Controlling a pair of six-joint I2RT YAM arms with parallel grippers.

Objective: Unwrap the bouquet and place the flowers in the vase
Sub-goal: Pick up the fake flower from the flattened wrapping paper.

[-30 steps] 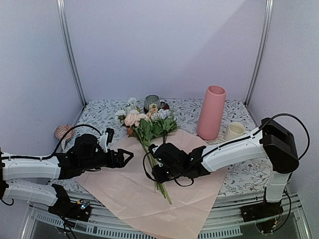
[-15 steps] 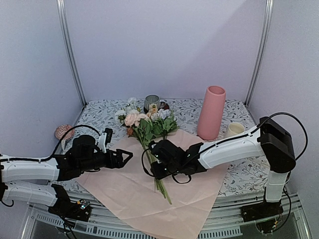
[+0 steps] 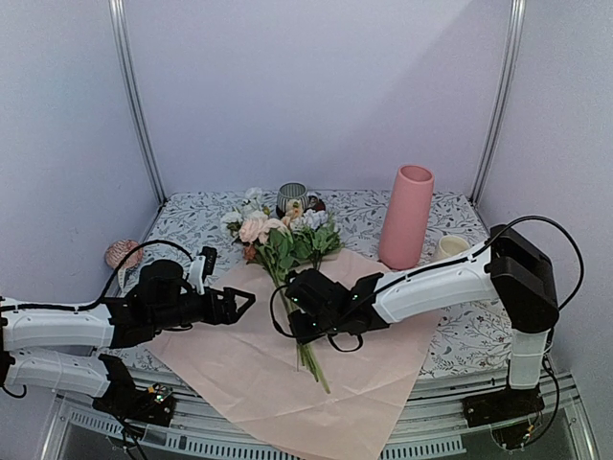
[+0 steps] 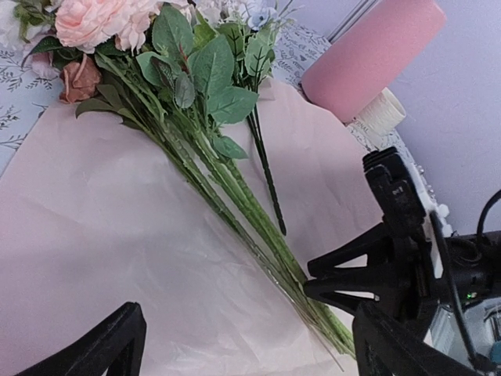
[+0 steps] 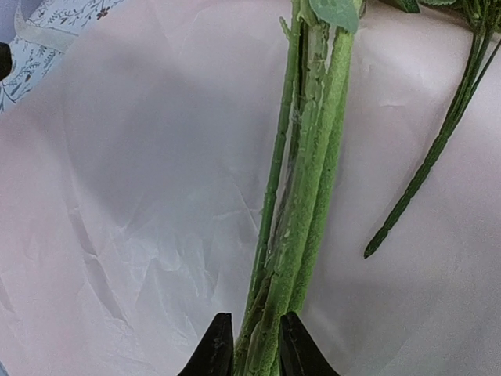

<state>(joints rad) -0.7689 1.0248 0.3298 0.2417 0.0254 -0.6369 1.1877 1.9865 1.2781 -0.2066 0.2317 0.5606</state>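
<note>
Nearest, on the spread paper (image 3: pixel 239 374): right gripper (image 5: pixel 254 348) pinching the bundled green stems of the flowers (image 5: pixel 301 196) low down, apparently flat against the sheet. Just left, left gripper (image 3: pixel 245 307) spread wide, gripping nothing, hovering over the paper's edge. Farther back, blooms fanned out; beyond the far corner, upright, the vase (image 3: pixel 405 217).

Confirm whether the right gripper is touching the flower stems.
Touching. The right wrist view shows the right gripper with both fingertips pressed against the flower stems, no gap on either side.
</note>
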